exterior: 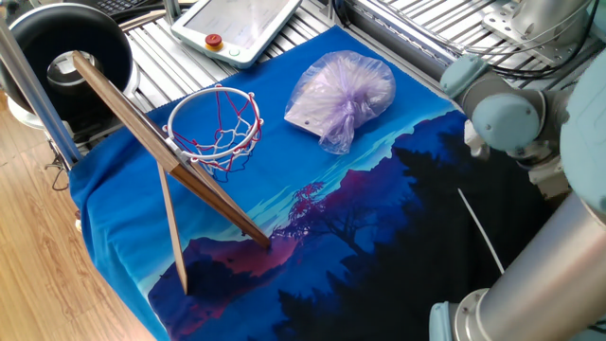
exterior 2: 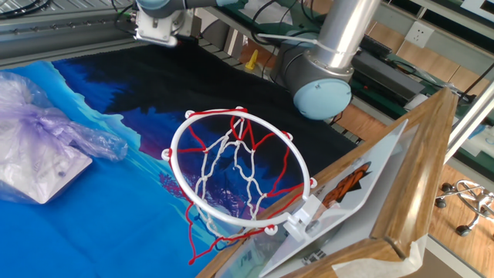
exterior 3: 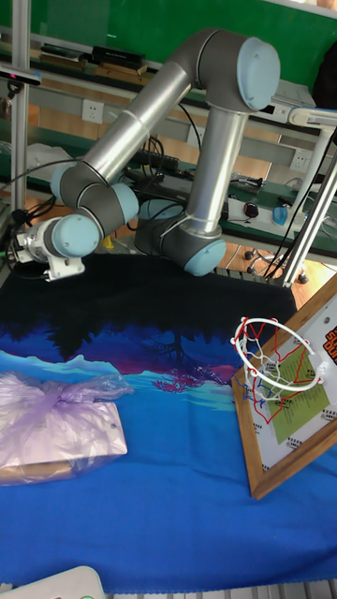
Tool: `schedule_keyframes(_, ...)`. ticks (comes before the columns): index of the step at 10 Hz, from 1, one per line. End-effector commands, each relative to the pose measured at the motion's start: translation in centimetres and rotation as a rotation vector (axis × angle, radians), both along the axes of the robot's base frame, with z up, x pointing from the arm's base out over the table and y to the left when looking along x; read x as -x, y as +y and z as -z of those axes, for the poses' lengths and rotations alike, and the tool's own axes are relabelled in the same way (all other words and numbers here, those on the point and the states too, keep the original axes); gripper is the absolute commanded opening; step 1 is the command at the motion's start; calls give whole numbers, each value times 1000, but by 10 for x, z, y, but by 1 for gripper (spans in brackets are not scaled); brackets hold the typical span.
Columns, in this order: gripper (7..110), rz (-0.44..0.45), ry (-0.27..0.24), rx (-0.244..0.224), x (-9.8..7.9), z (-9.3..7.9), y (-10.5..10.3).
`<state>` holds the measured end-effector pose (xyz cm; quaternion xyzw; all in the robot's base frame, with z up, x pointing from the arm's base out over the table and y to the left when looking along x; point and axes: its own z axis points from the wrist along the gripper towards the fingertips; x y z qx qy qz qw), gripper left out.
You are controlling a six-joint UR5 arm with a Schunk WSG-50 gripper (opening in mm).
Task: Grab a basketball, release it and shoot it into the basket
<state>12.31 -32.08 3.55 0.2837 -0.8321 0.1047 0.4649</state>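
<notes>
The grab has not begun; this looks like the search or approach stage. At far left in the tall view the end effector [exterior 3: 33, 255] hangs low over the dark back edge of the cloth [exterior 3: 178, 309]. Its fingers are hidden behind the wrist, so I cannot tell whether they are spread or closed, and nothing shows in them. Below it, nearer the camera, the lilac bag [exterior 3: 56, 421] lies crumpled on the counter [exterior 3: 178, 524]. At right the hoop [exterior 3: 269, 360] juts from its tilted backboard [exterior 3: 304, 426], net empty. The ball shows in no view — it may be hidden in or behind the bag, but that is a guess. The next move calls for finding it first, then descending with fingers spread.
</notes>
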Motion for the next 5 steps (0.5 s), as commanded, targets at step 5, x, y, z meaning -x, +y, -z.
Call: schedule_keyframes(5, 7, 132, -311, -341, -88, -15, 90)
